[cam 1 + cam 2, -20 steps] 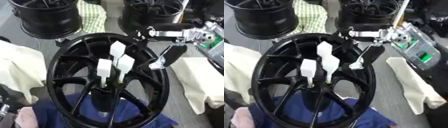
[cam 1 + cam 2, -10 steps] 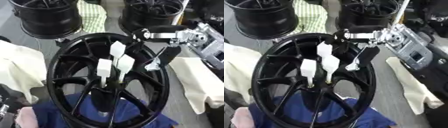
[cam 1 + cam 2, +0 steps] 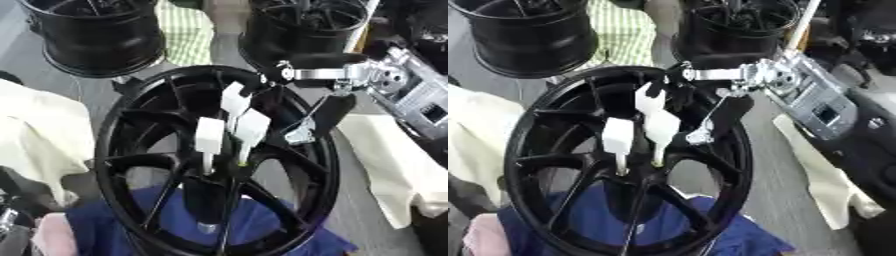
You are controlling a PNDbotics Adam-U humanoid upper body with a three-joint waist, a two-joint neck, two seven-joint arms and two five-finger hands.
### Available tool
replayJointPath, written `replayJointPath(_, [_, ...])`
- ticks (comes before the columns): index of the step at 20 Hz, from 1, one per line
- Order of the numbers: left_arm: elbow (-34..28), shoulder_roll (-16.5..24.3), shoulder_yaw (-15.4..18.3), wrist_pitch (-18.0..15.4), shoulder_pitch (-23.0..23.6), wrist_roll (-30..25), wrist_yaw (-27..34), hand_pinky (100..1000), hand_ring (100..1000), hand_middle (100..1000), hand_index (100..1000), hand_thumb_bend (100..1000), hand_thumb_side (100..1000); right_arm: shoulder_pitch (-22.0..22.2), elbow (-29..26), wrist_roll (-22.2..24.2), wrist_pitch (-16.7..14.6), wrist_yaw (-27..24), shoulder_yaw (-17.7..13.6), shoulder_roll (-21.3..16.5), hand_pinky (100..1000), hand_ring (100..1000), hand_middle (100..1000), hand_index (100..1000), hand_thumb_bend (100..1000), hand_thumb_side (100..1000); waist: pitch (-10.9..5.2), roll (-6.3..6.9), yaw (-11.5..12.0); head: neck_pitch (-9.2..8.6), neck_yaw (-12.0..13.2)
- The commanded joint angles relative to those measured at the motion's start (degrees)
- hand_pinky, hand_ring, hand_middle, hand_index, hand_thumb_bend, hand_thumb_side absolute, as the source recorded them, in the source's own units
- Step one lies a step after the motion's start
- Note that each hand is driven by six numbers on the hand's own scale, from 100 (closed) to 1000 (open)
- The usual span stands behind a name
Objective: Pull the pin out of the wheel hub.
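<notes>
Left eye view: right hand (image 3: 328, 102) hangs over the wheel hub's (image 3: 140, 165) upper right rim, fingers spread and holding nothing. Three white-tagged pins (image 3: 210, 142) stand seated at hub centre, just left of and below it. Extraction not begun, by my reading.

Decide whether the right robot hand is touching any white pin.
Cannot tell. In the left eye view the right robot hand overlaps the topmost white pin without showing contact.

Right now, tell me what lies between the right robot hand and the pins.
Nothing visible: in the left eye view, the right robot hand overlaps the topmost white-tagged pin.
</notes>
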Motion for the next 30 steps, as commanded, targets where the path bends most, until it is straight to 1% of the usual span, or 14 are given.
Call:
replayJointPath(1, [-1.33,0.80,-0.16,-0.09,-0.79,-0.12,0.16,592,477,523,729,100,604,-1.19,0.04,0.29,-0.01,0.61,-0.40,-0.69,650,656,827,884,370,294,-0.53,0.30,0.04,-0.06,-0.14])
replayJointPath(4, [-1.37,0.78,-0.17,-0.10,-0.82,-0.13,0.18,592,477,523,729,100,603,-1.24,0.23,0.60,-0.02,0.86,-0.26,-0.46,650,656,825,877,359,286,-0.48,0.32,0.06,-0.10,-0.07])
replayJointPath(8, [-1.39,0.74,-0.16,-0.09,-0.85,-0.12,0.20,592,477,524,729,100,603,-1.26,0.69,0.79,0.64,1.24,-0.04,-0.09,644,649,815,863,361,251,-0.46,0.36,0.10,-0.11,-0.12])
replayJointPath(12, [-1.44,0.69,-0.18,-0.07,-0.91,-0.13,0.24,592,476,524,729,100,603,-1.29,1.10,1.07,1.25,1.60,0.16,0.26,642,647,814,855,343,210,-0.44,0.37,0.18,-0.12,-0.15])
replayJointPath(30, [-1.74,0.59,-0.36,-0.14,-1.21,-0.37,0.21,592,476,525,729,100,602,-1.47,3.45,2.34,1.22,2.74,0.76,1.62,640,643,806,830,329,176,-0.16,0.30,0.53,-0.11,-0.54])
